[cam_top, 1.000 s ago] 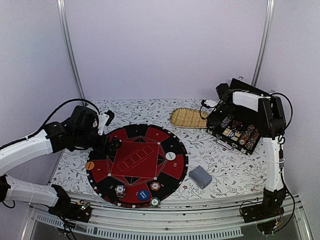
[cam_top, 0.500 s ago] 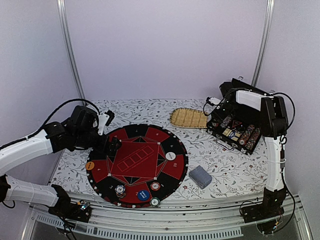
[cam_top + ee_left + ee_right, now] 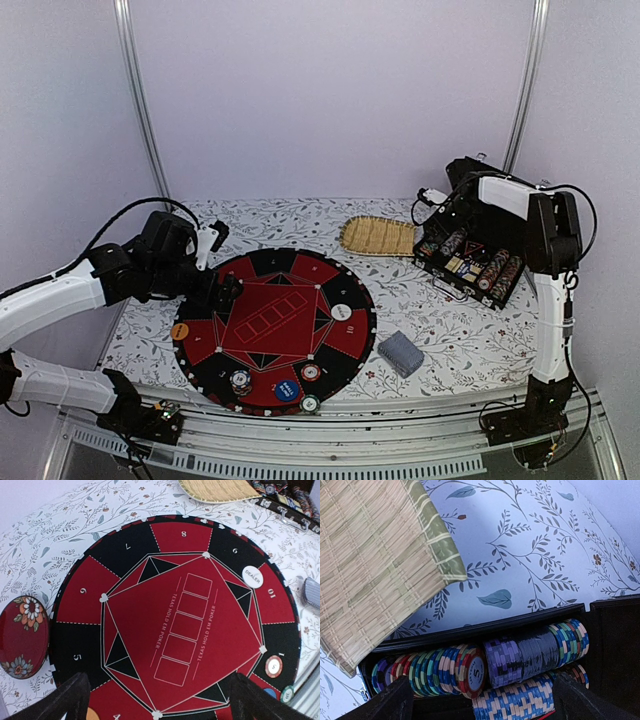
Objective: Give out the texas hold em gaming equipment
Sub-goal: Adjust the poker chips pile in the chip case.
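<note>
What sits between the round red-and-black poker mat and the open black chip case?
A straw tray toward the back and bare floral tablecloth in front of it, clearest in the top view. The tray is oval and woven; the grey-blue card deck sits nearer the arms.

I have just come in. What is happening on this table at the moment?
A Texas hold'em game is being laid out. The right fingers hang open over the rows of chips in the black case, holding nothing. The left fingers hover open and empty above the round poker mat. On the mat lie a white dealer button, an orange button and a few chips near its front edge. The deck of cards sits beside the mat.
</note>
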Robot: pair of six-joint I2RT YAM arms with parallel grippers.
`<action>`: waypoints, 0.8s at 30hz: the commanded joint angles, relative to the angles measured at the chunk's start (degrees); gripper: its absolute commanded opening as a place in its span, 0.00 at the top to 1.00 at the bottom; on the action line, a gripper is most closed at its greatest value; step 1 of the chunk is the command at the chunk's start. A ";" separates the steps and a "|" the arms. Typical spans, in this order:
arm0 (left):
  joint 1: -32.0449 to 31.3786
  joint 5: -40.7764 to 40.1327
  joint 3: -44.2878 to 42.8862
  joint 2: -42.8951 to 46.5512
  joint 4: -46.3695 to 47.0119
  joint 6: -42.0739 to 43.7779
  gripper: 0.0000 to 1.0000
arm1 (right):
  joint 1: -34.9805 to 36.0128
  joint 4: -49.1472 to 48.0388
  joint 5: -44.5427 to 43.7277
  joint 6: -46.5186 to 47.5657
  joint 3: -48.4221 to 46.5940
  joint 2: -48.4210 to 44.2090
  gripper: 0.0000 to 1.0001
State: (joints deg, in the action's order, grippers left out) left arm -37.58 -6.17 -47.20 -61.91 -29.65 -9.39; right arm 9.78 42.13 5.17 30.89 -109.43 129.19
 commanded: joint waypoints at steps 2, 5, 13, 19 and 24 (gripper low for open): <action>1.24 0.79 0.09 0.12 0.29 0.76 0.02 | -0.11 0.39 2.82 0.29 -0.58 -2.64 0.01; 1.22 0.84 0.09 0.12 0.29 0.77 0.02 | -0.11 0.91 3.65 0.61 -0.16 -2.48 0.01; 1.26 1.05 0.09 0.10 0.29 0.86 0.02 | 2.07 -0.25 1.78 3.69 4.87 -3.26 0.00; 1.28 1.16 0.09 0.21 0.29 0.95 0.02 | 2.25 1.55 1.37 3.73 2.20 0.09 0.01; 1.33 1.26 0.09 0.06 0.37 0.95 0.02 | 2.57 2.52 1.54 4.14 1.42 2.01 0.01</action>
State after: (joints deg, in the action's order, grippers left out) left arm -37.47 -5.50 -47.20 -61.91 -29.65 -9.06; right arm 11.99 43.09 6.37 34.28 -106.28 128.66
